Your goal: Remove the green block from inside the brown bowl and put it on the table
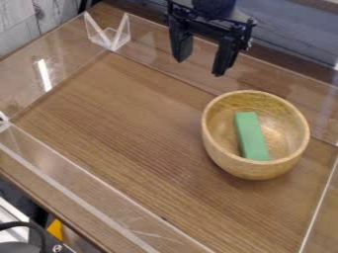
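Observation:
A light tan brown bowl (255,133) rests on the right side of the table (119,128). Inside it lies the green block (251,134), a flat bar stretched front to back across the bowl's bottom. My black gripper (201,56) hangs above the far part of the table, behind and to the left of the bowl, pointing down. Its fingers stand apart with nothing between them, well clear of the bowl and the block.
Clear acrylic walls (53,59) run along the table's edges, with a clear folded bracket (109,33) at the far left corner. Bare wood-grain surface spreads left of and in front of the bowl.

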Available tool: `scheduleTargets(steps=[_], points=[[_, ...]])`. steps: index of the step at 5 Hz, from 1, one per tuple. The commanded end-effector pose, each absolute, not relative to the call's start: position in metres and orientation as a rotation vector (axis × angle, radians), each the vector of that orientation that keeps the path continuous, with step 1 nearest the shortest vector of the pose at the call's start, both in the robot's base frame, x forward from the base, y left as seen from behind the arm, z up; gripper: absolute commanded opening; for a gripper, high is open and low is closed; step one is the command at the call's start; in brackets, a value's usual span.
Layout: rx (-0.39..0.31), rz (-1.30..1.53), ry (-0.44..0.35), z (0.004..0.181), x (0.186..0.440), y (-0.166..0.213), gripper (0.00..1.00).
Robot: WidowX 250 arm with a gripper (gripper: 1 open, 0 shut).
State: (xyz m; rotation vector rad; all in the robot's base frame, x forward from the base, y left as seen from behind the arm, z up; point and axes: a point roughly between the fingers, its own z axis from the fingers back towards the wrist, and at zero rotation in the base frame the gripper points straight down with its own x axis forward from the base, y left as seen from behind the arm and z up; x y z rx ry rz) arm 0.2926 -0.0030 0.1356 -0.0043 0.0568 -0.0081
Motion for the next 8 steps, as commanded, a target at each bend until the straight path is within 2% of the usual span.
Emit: scheduleTargets(steps=[1,4,6,8], points=[[-0.015,0.064,0.065,0.135,0.290,-0.009,1.00],[-0.085,0.317,0.101,0.129,0.279,-0.047,1.00],[-0.124,0.502,0.113,0.116,0.279,-0.070,1.00],[-0.133,0.654,0.110,0.100,0.281,-0.079,1.00]])
